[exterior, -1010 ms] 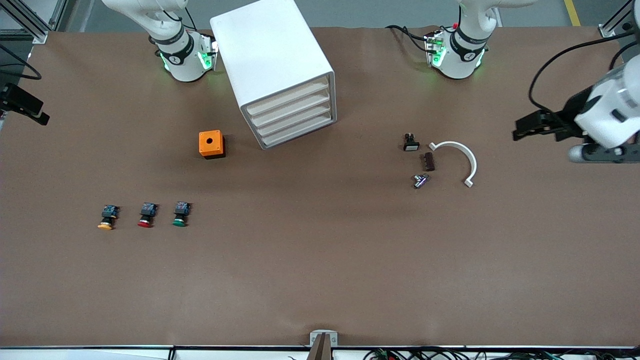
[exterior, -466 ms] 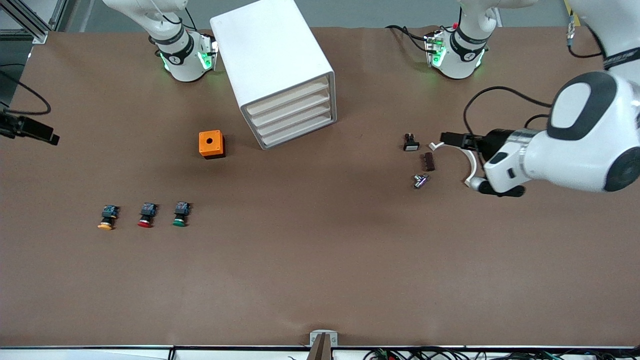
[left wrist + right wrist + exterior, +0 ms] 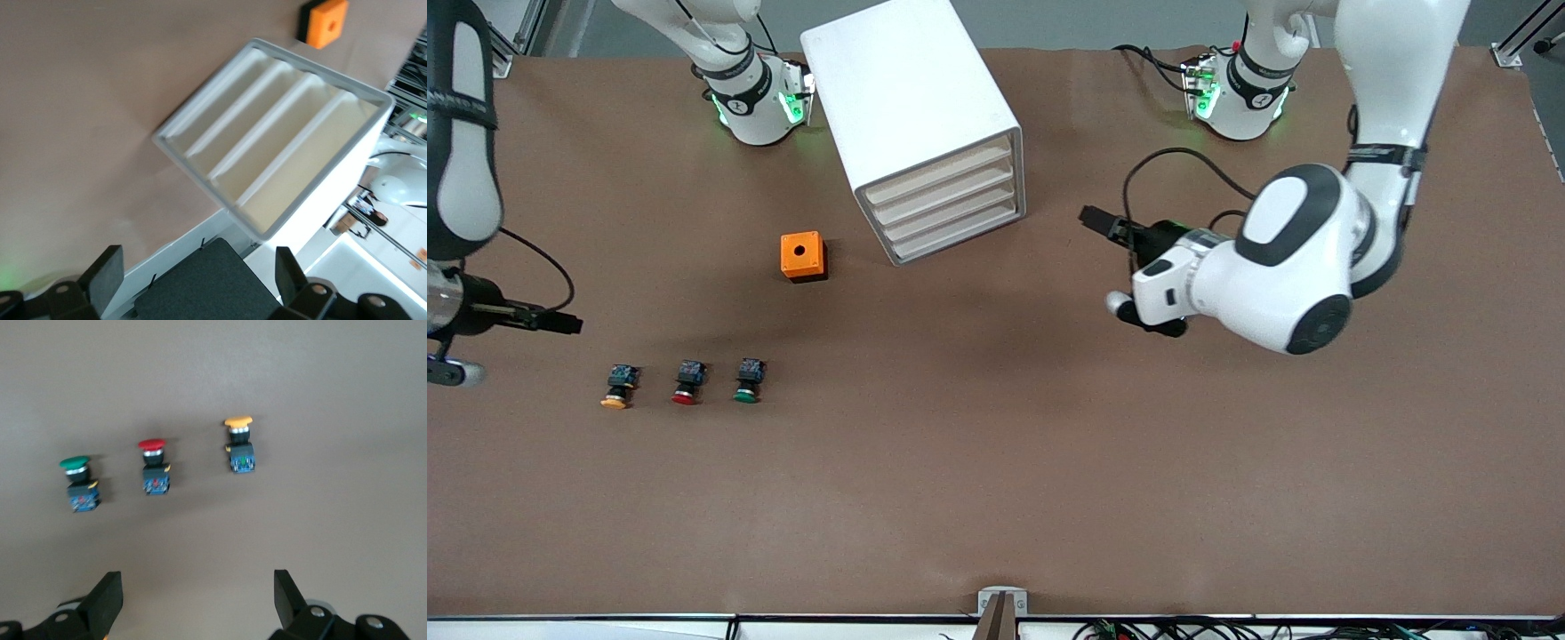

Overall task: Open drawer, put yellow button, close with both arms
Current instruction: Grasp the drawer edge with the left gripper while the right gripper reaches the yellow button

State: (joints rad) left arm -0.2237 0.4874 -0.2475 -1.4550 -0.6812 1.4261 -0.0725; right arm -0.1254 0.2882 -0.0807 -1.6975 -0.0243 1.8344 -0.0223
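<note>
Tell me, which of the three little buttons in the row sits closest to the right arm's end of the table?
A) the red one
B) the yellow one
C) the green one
B: the yellow button ends the row toward the right arm's end, with the red button in the middle and the green button last.

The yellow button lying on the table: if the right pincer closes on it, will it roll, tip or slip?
The yellow button lies on its side, so it probably cannot tip further. Its round cap could let it swivel if nudged, though the square blue block likely stops real rolling. It looks small, rigid and light; the open right pincer should grip the flat block more surely than the cap.
</note>
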